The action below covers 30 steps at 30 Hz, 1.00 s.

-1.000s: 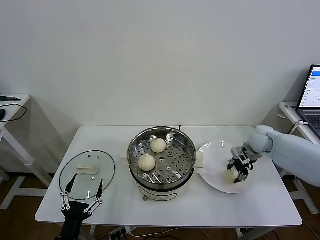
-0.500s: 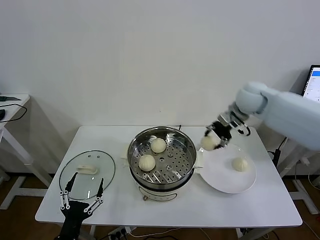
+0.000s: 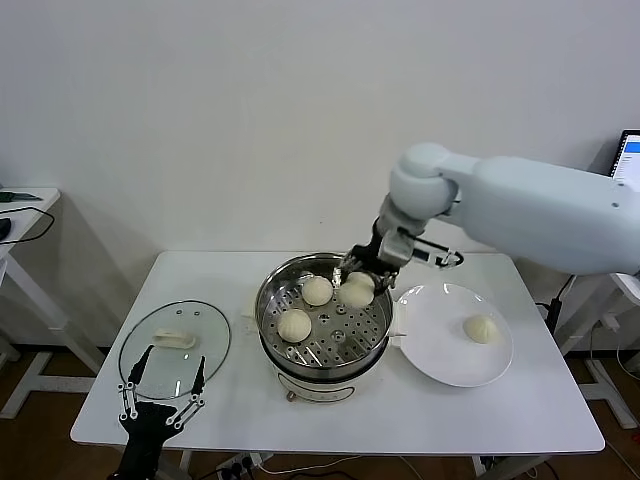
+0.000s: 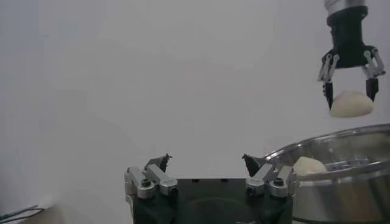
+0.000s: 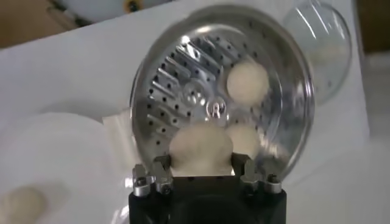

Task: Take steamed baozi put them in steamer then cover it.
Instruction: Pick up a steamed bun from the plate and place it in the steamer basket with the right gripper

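Two steamed baozi sit on the perforated tray inside the steamer [image 3: 322, 315]: one toward the back [image 3: 317, 290] and one nearer the front left [image 3: 294, 324]. A third baozi [image 3: 357, 288] is held above the tray, over its back right part, pinched between the fingers of the right end effector [image 3: 357, 280], which is closed around the bun; the left wrist view shows this bun hanging clear above the steamer's rim, and the right wrist view shows it filling the gap between the fingers with the tray below. The fourth baozi [image 3: 482, 328] lies on the white plate [image 3: 430, 345], just to the right of the steamer on the desk [image 3: 520, 410]. The steamer stands uncovered near the middle of the desk on its white base. The glass lid [image 3: 175, 348] with its white handle lies flat on the desk's left side, well apart from the steamer. The left end effector [image 3: 163, 385] waits high above the desk's front left part, its fingers spread wide and holding nothing. A laptop [image 3: 629, 165] shows at the far right edge.
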Available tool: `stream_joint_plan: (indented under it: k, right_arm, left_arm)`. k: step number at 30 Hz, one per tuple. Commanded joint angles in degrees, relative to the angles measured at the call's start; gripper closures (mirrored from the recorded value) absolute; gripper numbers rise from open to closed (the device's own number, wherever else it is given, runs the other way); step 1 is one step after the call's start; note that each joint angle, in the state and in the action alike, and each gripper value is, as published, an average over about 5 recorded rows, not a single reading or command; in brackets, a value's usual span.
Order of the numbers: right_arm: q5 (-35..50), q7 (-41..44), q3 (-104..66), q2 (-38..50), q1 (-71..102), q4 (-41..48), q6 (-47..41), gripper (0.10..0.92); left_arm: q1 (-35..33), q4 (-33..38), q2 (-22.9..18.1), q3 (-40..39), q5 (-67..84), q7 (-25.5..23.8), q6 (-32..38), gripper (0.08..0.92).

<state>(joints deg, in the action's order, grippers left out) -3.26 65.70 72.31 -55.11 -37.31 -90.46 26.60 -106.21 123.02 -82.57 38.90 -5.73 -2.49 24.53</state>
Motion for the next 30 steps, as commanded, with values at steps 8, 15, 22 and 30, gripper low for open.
stream_joint_plan:
  k: [8, 15, 22, 30]
  right_arm:
    - [-13.01, -1.07, 1.32, -3.47, 5.01, -3.62, 13.16, 0.364]
    - [-15.83, -2.38, 0.96, -3.91, 6.25, -3.29, 15.01, 0.355]
    - [-17.46, -2.39, 0.7, -5.14, 7.44, -2.65, 15.38, 0.346]
    - [-18.78, -2.36, 1.18, -7.84, 8.79, -1.02, 15.68, 0.287]
  left_arm:
    - [0.22, -0.45, -0.05, 0.01, 0.22, 0.14, 0.02, 0.177]
    - [0.3, -0.45, -0.14, -0.07, 0.22, 0.14, 0.07, 0.177]
    - [0.2, -0.33, -0.23, 0.03, 0.28, 0.17, 0.29, 0.177]
    - [0.72, -0.29, -0.28, 0.12, 0.64, 0.76, 0.32, 0.177]
